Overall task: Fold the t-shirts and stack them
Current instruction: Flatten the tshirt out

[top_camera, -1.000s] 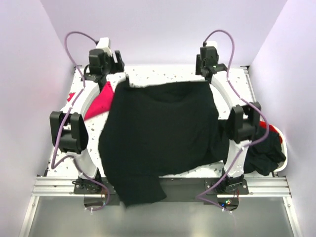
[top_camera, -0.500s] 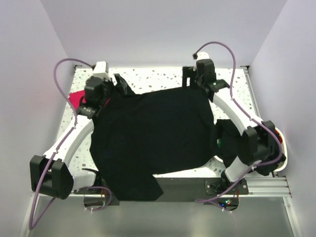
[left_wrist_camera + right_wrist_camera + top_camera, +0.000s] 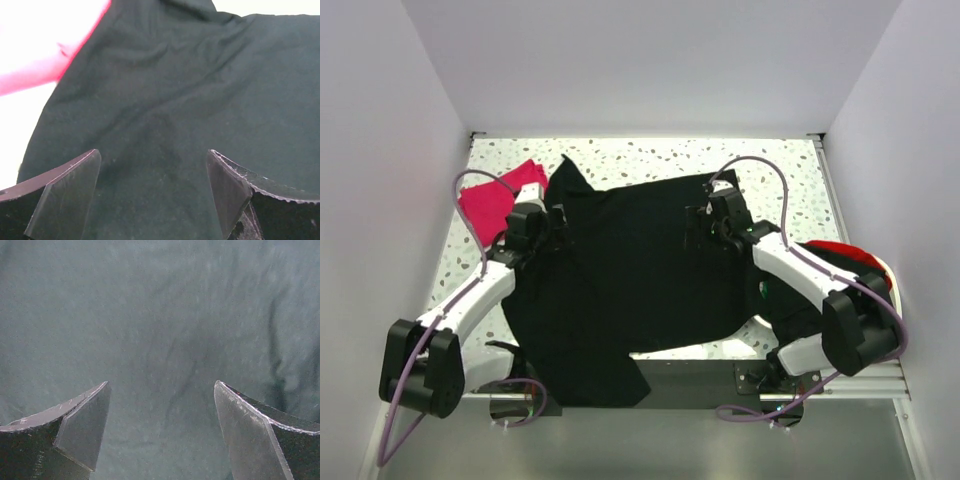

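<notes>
Top view first: the big black shirt is spread out flat over most of the speckled surface, and one bit of it spills over the near edge between the two arm bases. The pink shirt sits at the far left, partly tucked under the black one's edge. Over on the right side we can see a red shirt bunched up behind the right arm, next to some dark cloth we can't really make out. The left pincer is over the black shirt's left edge, and the right pincer is over its far right part. In the left wrist view, the left pincer is spread wide with nothing between the fingers, just wrinkled black shirt below it. The pink shirt peeks out at the upper left, pretty washed out by the light. In the right wrist view, same deal: the right pincer is wide apart and holding nothing, and the black shirt fills the whole frame with a few soft creases. We can't tell from here whether either pincer actually touches the cloth.
</notes>
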